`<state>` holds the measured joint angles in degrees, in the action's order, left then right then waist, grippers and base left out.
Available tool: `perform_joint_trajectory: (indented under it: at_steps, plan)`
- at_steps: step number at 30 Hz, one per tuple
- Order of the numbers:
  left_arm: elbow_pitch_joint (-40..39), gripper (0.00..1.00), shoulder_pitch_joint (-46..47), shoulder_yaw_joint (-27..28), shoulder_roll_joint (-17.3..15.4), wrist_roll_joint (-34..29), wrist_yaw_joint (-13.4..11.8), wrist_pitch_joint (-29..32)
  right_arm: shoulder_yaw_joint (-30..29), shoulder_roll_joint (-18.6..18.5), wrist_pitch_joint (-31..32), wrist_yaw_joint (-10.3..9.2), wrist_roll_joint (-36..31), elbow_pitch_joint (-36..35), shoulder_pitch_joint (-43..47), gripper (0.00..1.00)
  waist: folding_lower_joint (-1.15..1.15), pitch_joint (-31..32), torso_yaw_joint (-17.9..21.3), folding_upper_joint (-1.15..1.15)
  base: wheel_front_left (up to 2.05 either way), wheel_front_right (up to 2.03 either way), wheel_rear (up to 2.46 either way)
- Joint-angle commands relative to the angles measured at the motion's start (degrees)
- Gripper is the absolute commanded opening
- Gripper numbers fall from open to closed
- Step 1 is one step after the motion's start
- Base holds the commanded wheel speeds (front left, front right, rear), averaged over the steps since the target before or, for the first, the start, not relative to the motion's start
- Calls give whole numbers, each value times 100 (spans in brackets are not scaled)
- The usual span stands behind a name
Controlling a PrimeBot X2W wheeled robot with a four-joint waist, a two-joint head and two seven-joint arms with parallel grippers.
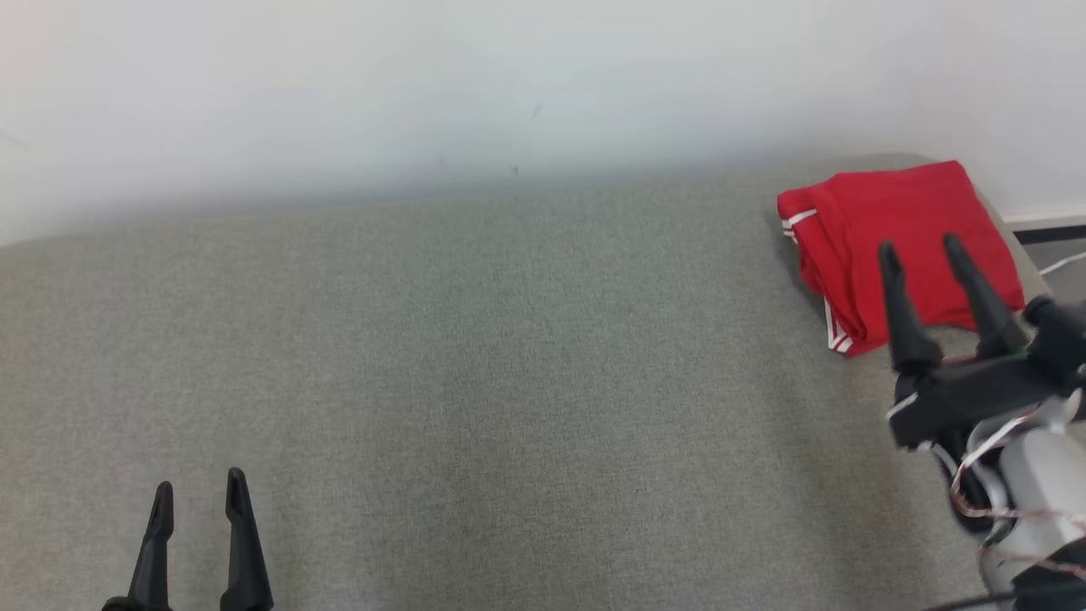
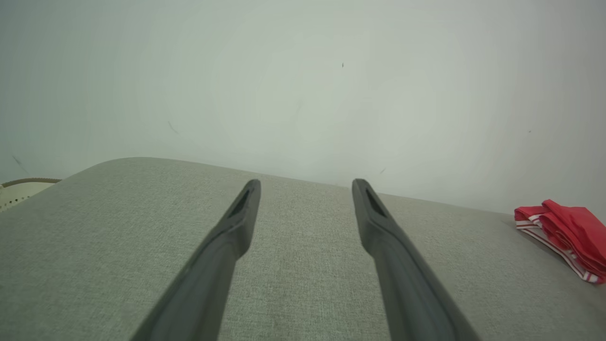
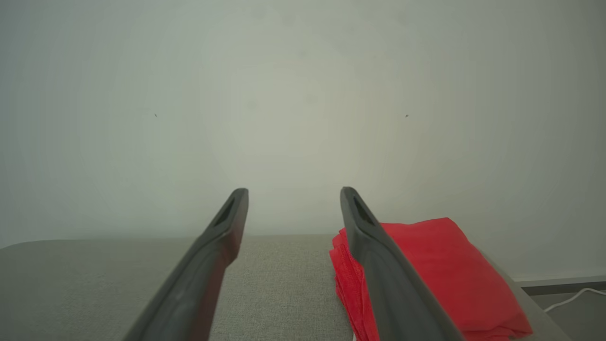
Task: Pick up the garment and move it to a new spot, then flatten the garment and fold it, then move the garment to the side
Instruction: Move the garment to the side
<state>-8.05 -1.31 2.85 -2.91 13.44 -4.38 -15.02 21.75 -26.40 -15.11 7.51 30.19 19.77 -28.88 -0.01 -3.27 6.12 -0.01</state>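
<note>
Lying folded at the far right corner of the grey cloth-covered counter (image 1: 509, 339), the red garment (image 1: 882, 208) showed white stripes along its left and near edges, and its back edge sat close to the pale wall (image 1: 509, 85). It formed a neat, roughly square bundle of several layers.

The right claw (image 1: 920, 244) was at the garment's near edge. Its two dark fingers were spread wide with nothing between them, and their tips overlapped the red cloth in the head view. In the right wrist view that claw (image 3: 294, 190) pointed toward the wall. Its right finger crossed in front of the left side of the garment (image 3: 440, 265), and bare counter showed in the gap between the fingers. Whether a finger touched the cloth could not be told.

The left claw (image 1: 199, 480) was at the near left of the counter, well apart from the garment, and was likewise wide open and empty. In the left wrist view the claw (image 2: 307, 182) was over bare grey cloth, with the garment (image 2: 568, 227) off at the right edge.

A white cord (image 3: 573, 296) lay on the floor beyond the counter's right end.
</note>
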Motion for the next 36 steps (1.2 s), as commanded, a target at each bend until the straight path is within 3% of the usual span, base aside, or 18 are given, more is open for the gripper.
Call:
perform_joint_trajectory:
  at_steps: [1,18,24,36]
  plan:
    - [16,100,-86,25,-1,-35,12,-21,-33,62,-1,-6,-120,-119,181,100,1,185,-20,1,0,0,0]
    - [274,100,-224,81,-24,-677,105,-21,-635,1093,-1,-5,-1572,-1166,1967,100,1,483,-193,1,0,0,0]
    - [377,100,-254,104,-28,-946,-10,-21,-766,1546,-1,-5,-2015,-1271,2453,100,1,607,-223,1,0,0,0]
    - [586,100,-371,279,-63,-995,-132,-21,-1051,1884,-1,-5,-2364,-1232,2884,100,1,708,-332,1,0,0,0]
